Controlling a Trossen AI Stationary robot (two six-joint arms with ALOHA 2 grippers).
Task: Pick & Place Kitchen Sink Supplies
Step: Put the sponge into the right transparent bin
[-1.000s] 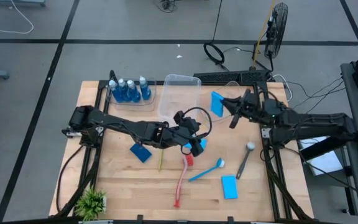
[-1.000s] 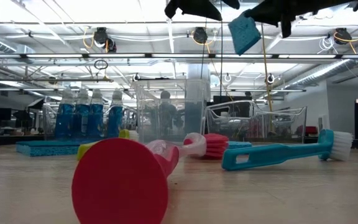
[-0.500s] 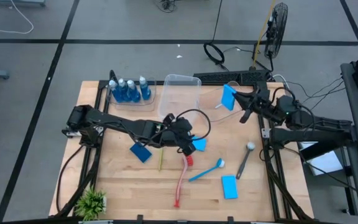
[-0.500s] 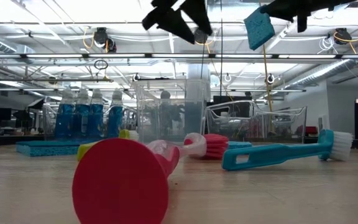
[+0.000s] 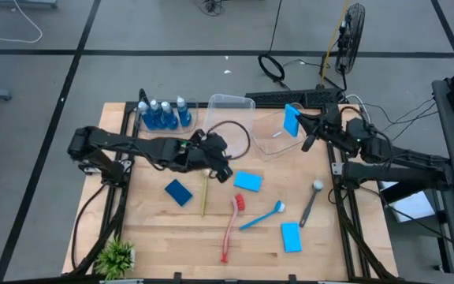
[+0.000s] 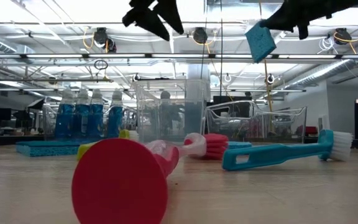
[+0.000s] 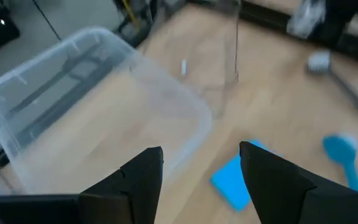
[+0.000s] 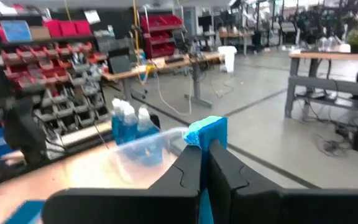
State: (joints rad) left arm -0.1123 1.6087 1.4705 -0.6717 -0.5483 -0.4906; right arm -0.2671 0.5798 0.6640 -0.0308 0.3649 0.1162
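My right gripper (image 5: 301,126) is shut on a light blue sponge (image 5: 292,120), which it holds high over the small clear tub (image 5: 280,136) at the far right. My left gripper (image 5: 225,171) hangs open and empty above the table's middle, near the large clear tub (image 7: 98,106). Just beyond its fingertips a second blue sponge (image 5: 247,181) lies flat on the wood. Small bottles of blue liquid (image 5: 164,114) stand at the far left. Red (image 5: 231,229), blue (image 5: 260,216), grey (image 5: 310,203) and yellow-green (image 5: 204,193) brushes lie on the table. My right gripper pinches the sponge between its two fingers, and the sponge's upper edge (image 8: 205,132) sticks out past the fingertips. The fingers come level from the table's right side. The sponge stands on edge, lifted clear above the small tub.
A dark blue sponge (image 5: 178,192) lies left of centre, and another light blue one (image 5: 291,236) near the front right. A green plant (image 5: 117,256) stands at the near left corner. The large clear tub (image 5: 228,118) stands at the far middle.
My left gripper, still open, has drawn back from the blue sponge at the table's middle toward the left and far side, leaving the sponge flat and uncovered. My right gripper has carried its sponge a little toward the far right, over the small tub.
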